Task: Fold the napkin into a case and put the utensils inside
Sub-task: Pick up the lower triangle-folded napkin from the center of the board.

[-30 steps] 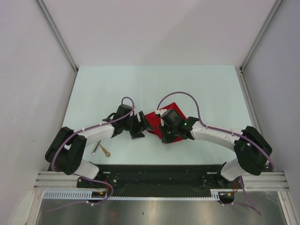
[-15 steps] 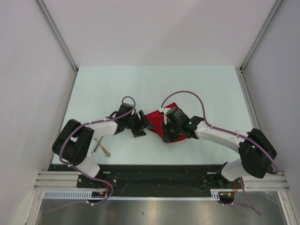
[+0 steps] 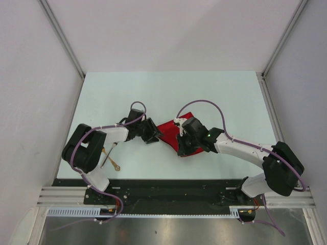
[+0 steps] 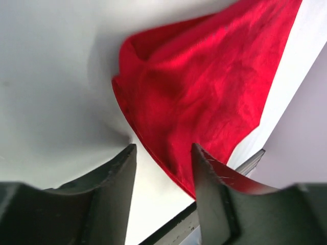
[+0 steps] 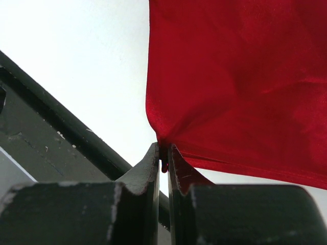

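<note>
The red napkin (image 3: 169,128) lies crumpled mid-table between the two arms. My right gripper (image 3: 182,147) is shut on its near corner; in the right wrist view the cloth (image 5: 245,76) fans out from the pinched fingertips of that gripper (image 5: 163,149). My left gripper (image 3: 156,132) is at the napkin's left edge. In the left wrist view that gripper (image 4: 163,149) has its jaws apart, with the hem of the napkin (image 4: 204,87) running between them. Gold utensils (image 3: 110,159) lie at the near left, partly under the left arm.
The table's black front rail (image 3: 168,185) runs on the near side of both grippers. Grey walls (image 3: 30,102) bound the pale table (image 3: 168,92) on the left, right and far sides.
The left arm is still at the napkin's left edge and its jaws have narrowed. The right gripper kept its hold and shifted slightly right.
</note>
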Robot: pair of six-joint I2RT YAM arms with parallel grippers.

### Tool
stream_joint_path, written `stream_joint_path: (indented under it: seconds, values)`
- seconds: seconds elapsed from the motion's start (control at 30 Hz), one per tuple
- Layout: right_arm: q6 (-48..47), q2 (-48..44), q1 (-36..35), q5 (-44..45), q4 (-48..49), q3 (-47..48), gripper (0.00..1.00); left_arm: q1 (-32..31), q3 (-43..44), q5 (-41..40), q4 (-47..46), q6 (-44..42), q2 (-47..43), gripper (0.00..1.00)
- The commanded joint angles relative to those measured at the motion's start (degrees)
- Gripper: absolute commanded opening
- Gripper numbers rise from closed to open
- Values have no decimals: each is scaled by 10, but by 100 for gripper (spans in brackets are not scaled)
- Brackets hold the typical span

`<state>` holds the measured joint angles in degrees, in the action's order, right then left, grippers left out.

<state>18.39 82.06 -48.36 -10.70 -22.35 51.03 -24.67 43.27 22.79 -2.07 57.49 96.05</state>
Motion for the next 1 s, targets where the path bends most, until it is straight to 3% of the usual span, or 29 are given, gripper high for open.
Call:
stream_joint_path:
  seconds: [0.0,0.17,0.5,0.73,0.97]
  values:
    - [11,-34,-2,-13,22,-7,0,12,27,-6,-9,-28,9,48]
    - [19,-35,-10,-18,32,-20,0,16,30,1,-18,-38,18,40]
    - [38,-33,-33,-27,56,-38,0,51,13,-32,16,-94,-52,0]
    - [81,-26,-57,-64,122,-86,0,51,11,-67,77,-118,-75,0]
    - [111,-38,-35,-95,167,-119,0,38,52,-107,109,-111,-58,0]
